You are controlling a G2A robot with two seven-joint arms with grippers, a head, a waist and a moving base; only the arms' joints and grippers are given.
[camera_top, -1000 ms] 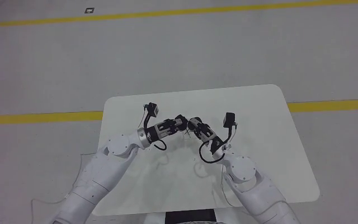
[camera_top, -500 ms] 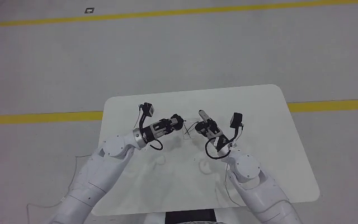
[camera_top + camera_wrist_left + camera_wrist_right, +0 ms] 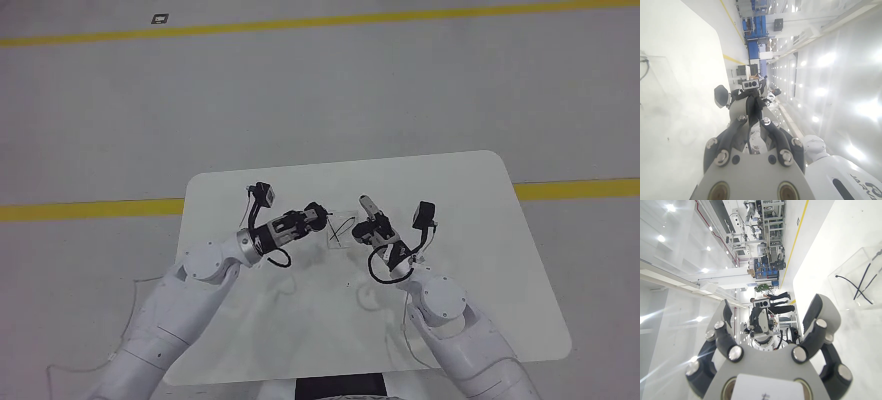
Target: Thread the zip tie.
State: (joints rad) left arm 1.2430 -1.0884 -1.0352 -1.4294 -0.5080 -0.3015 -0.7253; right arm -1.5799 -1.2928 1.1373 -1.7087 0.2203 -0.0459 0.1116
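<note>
The left gripper (image 3: 753, 113) closes its fingers (image 3: 734, 130) over the white bench (image 3: 677, 104).

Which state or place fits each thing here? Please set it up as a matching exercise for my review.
Things:
1 left gripper
2 right gripper
3 loose zip ties
4 clear tray

States:
A lying crossed
B jaws wide open
C on the table between the grippers
D jaws shut

Pairs: 1-D, 2-B, 3-A, 4-C.
</note>
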